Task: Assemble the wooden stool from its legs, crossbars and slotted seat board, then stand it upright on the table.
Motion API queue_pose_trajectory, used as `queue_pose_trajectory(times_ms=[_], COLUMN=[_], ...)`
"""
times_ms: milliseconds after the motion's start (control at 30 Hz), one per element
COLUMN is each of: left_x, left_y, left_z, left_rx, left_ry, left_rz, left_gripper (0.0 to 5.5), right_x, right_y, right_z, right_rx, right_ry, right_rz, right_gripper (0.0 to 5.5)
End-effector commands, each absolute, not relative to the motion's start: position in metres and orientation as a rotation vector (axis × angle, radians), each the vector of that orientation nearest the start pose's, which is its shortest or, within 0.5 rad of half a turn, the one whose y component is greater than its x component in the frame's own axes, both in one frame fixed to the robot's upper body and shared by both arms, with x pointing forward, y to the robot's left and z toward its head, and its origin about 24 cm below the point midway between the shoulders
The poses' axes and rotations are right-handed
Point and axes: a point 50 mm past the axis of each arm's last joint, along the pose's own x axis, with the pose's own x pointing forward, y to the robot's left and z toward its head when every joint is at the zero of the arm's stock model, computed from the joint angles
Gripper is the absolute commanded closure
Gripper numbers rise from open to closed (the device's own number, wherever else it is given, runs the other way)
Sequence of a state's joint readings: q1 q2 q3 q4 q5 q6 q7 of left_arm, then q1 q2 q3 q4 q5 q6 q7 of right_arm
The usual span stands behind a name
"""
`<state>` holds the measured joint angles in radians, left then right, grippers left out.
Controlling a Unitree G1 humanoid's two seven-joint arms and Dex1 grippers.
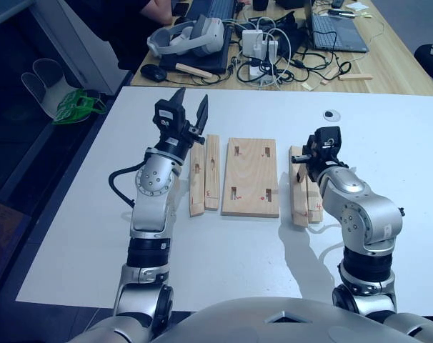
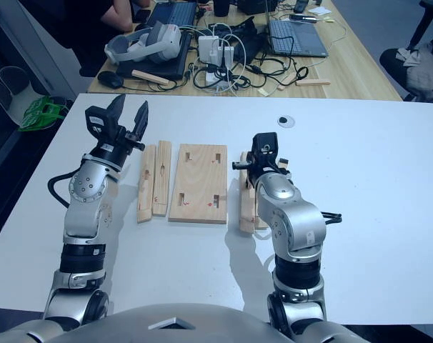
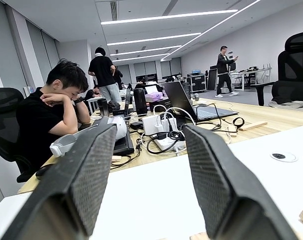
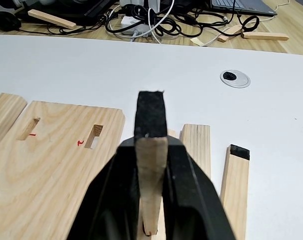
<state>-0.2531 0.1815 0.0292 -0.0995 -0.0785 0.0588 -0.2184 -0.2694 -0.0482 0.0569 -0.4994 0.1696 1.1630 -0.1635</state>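
Two loose pieces [image 4: 195, 145] lie side by side on the table [image 1: 388, 143] just under the right gripper [image 4: 151, 192], to the right of the seat board [image 1: 251, 179]. The gripper's fingers are clamped on a third piece [image 4: 151, 165], whose black tip [image 4: 150, 112] pokes out past them. Whether it is a leg or a crossbar I cannot tell. It looks barely raised, close above its neighbours.

The step in hand, as I judge it, is fitting this piece's end into the slot of the loose piece below it. To do it well:
- Turn the wrist so it stands square over the slot, not tilted.
- Check it against the red mark by the slot.
- Press down only once the end sits in the slot's mouth.

The lower piece lies flat and loose, so a sideways push may slide it. The free arm could steady it.

The right arm is bent sharply at the elbow, close to the body. Its forearm runs forward over the pieces, with the wrist low and the gripper near their far end.

The left forearm rises forward beside the left pair [image 1: 204, 175], which lies just left of the board. The left gripper [image 1: 190, 106] hovers past that pair's far end, fingers wide apart and holding nothing. It points toward the far desk [image 1: 395, 71]. A cable port [image 1: 332, 114] sits farther out on the table.
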Motion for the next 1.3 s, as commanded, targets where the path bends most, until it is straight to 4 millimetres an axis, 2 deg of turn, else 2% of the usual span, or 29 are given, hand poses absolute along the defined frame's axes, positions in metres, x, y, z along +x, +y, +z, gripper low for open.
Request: queue_pose_trajectory(times_ms=[33, 233, 500, 567, 733, 933, 1067, 1167, 1200, 1300], left_x=[0.295, 0.297, 0.300, 0.300, 0.300, 0.301, 0.302, 0.303, 0.303, 0.304], left_y=[0.159, 0.160, 0.158, 0.157, 0.156, 0.154, 0.154, 0.153, 0.152, 0.152], left_z=[0.130, 0.129, 0.129, 0.129, 0.128, 0.127, 0.126, 0.125, 0.125, 0.126], left_rx=[0.125, 0.122, 0.123, 0.122, 0.116, 0.111, 0.108, 0.103, 0.102, 0.103], left_ry=[-0.271, -0.269, -0.271, -0.270, -0.267, -0.263, -0.262, -0.258, -0.257, -0.258], left_rz=[-0.245, -0.234, -0.233, -0.238, -0.240, -0.248, -0.248, -0.256, -0.256, -0.257], left_gripper=[3.03, 3.03, 3.03, 3.03, 3.03, 3.03, 3.03, 3.03, 3.03, 3.03], right_x=[0.268, 0.286, 0.313, 0.316, 0.316, 0.325, 0.326, 0.327, 0.327, 0.326], right_y=[-0.120, -0.106, -0.080, -0.075, -0.075, -0.083, -0.082, -0.082, -0.082, -0.080], right_z=[0.103, 0.100, 0.095, 0.087, 0.077, 0.079, 0.077, 0.094, 0.102, 0.119], right_rx=[-0.047, -0.065, 0.097, 0.102, -0.013, 0.003, -0.007, -0.032, -0.045, -0.065], right_ry=[0.428, 0.363, 0.339, 0.386, 0.425, 0.386, 0.393, 0.267, 0.213, 0.096], right_rz=[0.086, 0.117, 0.140, 0.146, 0.116, 0.036, 0.046, 0.064, 0.067, 0.078], right_gripper=[5.12, 5.12, 5.12, 5.12, 5.12, 5.12, 5.12, 5.12, 4.76, 4.25])
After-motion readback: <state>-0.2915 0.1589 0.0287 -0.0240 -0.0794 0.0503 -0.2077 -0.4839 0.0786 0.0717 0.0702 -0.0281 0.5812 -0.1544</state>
